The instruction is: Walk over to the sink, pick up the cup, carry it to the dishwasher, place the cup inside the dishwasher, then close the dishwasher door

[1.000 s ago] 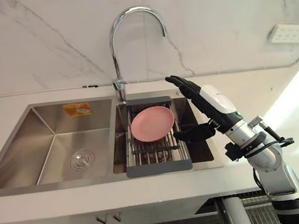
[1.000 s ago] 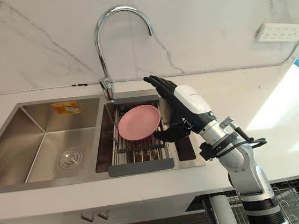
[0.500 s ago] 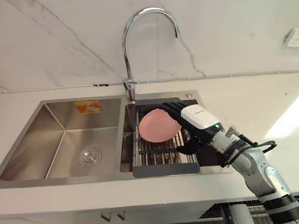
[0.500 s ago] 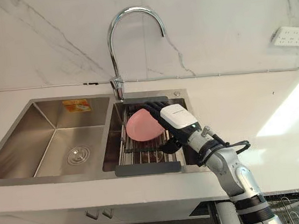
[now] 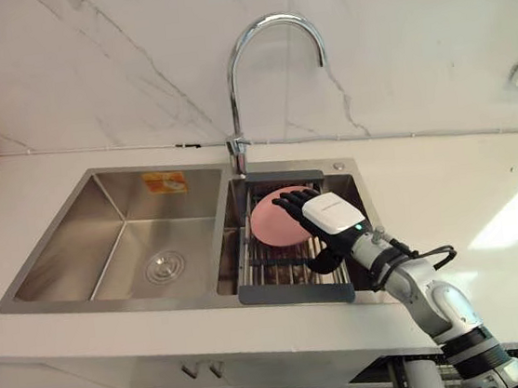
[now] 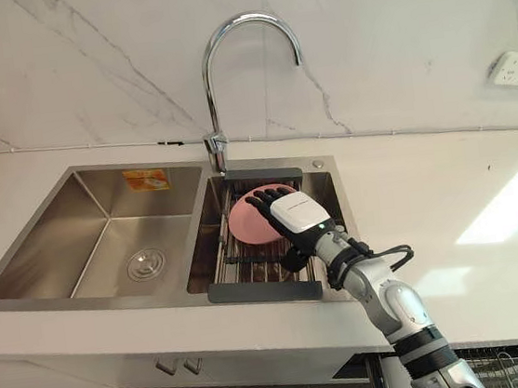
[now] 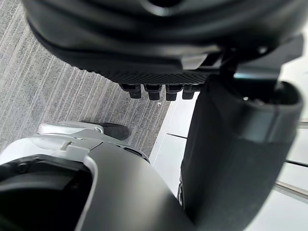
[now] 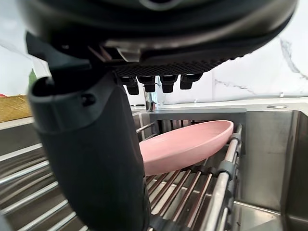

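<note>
Right wrist view shows my right hand (image 8: pixel 91 159) wide open, fingers straight above and thumb low, bracketing the near rim of the pink plate (image 8: pixel 192 142); I judge this as lining up a pinch, though I cannot tell if it is touching. What sits here is a shallow, glossy plate rather than a cup, propped aslant on the wire rack (image 5: pixel 291 270) in the right basin of the sink (image 5: pixel 69 253) below the faucet (image 5: pixel 267 62), so it may slide. My left hand (image 7: pixel 231 159) hangs relaxed above the floor (image 7: pixel 48 86)
</note>
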`<state>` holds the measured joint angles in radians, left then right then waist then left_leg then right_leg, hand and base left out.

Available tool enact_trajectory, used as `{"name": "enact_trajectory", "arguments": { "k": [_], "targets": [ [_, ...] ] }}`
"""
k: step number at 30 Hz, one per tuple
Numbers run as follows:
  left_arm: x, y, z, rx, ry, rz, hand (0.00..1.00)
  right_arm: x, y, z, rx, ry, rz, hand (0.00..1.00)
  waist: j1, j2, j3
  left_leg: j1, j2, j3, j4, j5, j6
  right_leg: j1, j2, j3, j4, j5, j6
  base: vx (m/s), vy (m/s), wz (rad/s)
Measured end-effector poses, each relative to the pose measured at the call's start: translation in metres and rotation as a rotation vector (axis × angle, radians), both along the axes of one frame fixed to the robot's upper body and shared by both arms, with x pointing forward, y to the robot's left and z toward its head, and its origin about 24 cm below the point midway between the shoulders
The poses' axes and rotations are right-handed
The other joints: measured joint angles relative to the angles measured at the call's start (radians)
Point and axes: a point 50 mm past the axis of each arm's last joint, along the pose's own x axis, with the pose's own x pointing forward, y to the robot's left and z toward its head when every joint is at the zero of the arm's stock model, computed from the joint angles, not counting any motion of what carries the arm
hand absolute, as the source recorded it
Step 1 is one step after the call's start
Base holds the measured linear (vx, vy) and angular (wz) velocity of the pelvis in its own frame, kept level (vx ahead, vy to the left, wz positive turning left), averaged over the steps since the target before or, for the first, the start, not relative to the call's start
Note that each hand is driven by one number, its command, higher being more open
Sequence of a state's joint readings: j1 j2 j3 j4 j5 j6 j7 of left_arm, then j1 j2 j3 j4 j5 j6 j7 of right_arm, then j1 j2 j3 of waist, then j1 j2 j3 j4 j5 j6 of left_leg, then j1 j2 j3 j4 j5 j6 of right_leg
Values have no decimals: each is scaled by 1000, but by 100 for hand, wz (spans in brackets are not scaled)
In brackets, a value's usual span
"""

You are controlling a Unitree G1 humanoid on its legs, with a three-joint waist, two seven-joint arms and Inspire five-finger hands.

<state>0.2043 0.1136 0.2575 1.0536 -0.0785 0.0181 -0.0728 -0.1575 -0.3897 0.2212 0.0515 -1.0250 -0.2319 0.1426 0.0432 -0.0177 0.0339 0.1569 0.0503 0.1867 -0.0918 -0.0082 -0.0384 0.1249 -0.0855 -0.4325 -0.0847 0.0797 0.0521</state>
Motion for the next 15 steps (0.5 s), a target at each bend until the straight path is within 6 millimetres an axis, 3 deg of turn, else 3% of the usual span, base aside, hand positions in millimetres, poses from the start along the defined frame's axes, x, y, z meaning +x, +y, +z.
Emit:
{"name": "enact_trajectory", "arguments": {
  "k": [15],
  "targets": [
    [3,0,1,-5,-8,-8,100,17,-11,-16,-106,6,-111,100,17,-7,3,-6,-1,-12,0,4,-1,0,-2,-13,0,0,1,-3,2,1]
  ]
}}
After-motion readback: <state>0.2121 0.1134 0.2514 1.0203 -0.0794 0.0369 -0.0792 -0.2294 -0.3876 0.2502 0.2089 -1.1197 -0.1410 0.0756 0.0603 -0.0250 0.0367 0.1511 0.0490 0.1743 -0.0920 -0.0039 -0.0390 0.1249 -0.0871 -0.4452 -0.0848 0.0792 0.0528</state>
